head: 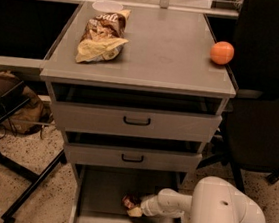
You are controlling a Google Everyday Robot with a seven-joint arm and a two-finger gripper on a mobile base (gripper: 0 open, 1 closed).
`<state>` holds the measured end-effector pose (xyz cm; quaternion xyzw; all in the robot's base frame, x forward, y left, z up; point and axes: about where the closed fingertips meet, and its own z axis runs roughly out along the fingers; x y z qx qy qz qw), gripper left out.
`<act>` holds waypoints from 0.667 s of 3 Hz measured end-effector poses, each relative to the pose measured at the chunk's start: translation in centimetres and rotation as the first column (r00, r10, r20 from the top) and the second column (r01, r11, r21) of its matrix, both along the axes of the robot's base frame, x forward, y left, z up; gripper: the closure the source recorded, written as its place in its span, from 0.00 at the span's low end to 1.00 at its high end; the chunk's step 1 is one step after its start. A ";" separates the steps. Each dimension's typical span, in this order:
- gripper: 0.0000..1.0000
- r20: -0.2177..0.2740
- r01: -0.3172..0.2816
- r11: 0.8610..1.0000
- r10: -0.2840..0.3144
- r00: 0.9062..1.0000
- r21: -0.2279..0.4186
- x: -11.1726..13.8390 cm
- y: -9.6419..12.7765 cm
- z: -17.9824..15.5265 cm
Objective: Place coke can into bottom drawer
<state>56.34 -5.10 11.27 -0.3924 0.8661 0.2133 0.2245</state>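
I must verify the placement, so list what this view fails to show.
The coke can: too small and dim in the camera view to tell whether it rests on the floor; the gripper sits beside it inside the bottom drawer.
Drawer's right side: hidden by the robot arm.
Drawer's front: cut off by the lower edge.

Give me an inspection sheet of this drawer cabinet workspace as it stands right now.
Surface: grey cabinet top, holding loose items.
Job's things: coke can inside the open bottom drawer.
Clutter: chip bag and orange on the cabinet top.
Grippers: claw inside the bottom drawer, right at the coke can; contact unclear.
Cables: dark ones on the floor at the left.
Surroundings: black chair to the right, speckled floor.
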 end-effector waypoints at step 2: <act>0.00 0.000 0.000 1.000 0.000 1.000 0.000 0.0 0.0 0.0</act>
